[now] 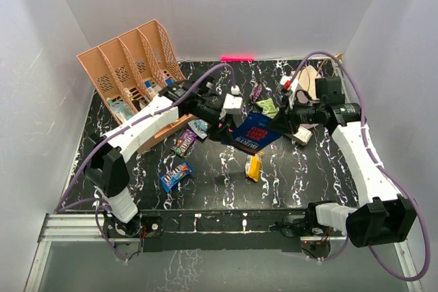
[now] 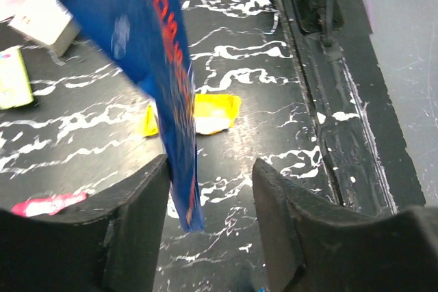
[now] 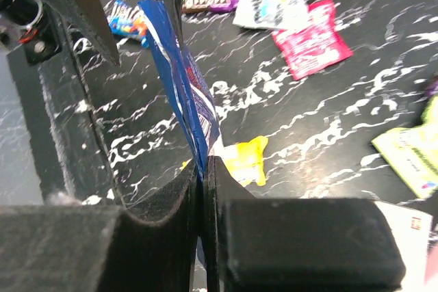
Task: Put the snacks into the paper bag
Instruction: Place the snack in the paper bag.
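The dark blue crisp bag (image 1: 256, 131) hangs above the table's middle, between my two grippers. My right gripper (image 3: 203, 162) is shut on one edge of the bag (image 3: 183, 80). My left gripper (image 2: 209, 169) is open; the bag's lower corner (image 2: 171, 121) hangs between its fingers, close to the left finger (image 2: 130, 217). A yellow packet (image 1: 254, 166) lies on the table below. A blue packet (image 1: 176, 176), a purple bar (image 1: 183, 143), a green packet (image 1: 267, 107) and a pink packet (image 3: 313, 40) lie around. The pale paper bag (image 1: 309, 81) stands at the back right, mostly hidden behind my right arm.
A peach slotted organiser (image 1: 130, 73) stands at the back left. A white box (image 1: 301, 135) lies under my right gripper (image 1: 279, 122). A teal-white packet (image 3: 270, 3) lies next to the pink one. White walls enclose the black marbled table (image 1: 219, 189).
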Tool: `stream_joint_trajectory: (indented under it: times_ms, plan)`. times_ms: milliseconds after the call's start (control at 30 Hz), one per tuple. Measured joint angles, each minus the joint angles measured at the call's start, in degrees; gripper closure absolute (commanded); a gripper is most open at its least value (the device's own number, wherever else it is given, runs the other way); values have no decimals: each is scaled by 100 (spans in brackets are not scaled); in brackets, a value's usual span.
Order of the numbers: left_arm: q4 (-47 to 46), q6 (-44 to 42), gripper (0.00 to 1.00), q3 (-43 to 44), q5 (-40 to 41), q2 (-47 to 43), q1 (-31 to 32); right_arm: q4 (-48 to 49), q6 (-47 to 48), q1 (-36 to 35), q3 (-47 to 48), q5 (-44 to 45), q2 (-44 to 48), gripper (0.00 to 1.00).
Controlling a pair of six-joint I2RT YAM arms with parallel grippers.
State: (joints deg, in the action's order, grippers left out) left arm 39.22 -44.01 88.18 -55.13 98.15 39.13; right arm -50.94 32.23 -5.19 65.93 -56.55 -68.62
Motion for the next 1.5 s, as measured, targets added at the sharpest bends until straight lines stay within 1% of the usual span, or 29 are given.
stream_joint_trajectory:
  times_ms: [67, 200, 233, 333, 433, 600, 767, 967, 1333, 1500]
  plan:
    - [33, 96, 38, 87, 57, -66, -188, 26, -254, 24, 291, 203, 81, 92]
    - [17, 339, 21, 240, 299, -372, -837, 136, -726, 151, 1016, 767, 122, 92]
    - [22, 378, 19, 254, 391, -446, -962, 168, -831, 177, 1161, 887, 125, 92]
    - [24, 479, 18, 278, 826, -699, -1272, 219, -1196, 306, 1746, 1377, 125, 92]
    - [22, 511, 17, 278, 1128, -837, -1316, 284, -1532, 450, 2315, 1812, 116, 92]
    - [-24, 522, 17, 129, 1325, -914, -1329, 350, -2076, 962, 3348, 2487, 11, 92]
    - [-103, 540, 15, -138, 1449, -914, -1390, 374, -2426, 1379, 4022, 3178, -118, 92]
    - [-238, 570, 13, -315, 1554, -920, -1440, 415, -2640, 1582, 4085, 3917, -125, 92]
    - [-459, 697, 6, -518, 1550, -942, -1460, 678, -2975, 1622, 3110, 4666, -52, 92]
    - [-511, 745, 4, -577, 1532, -944, -1460, 752, -3097, 1624, 2966, 4830, -52, 92]
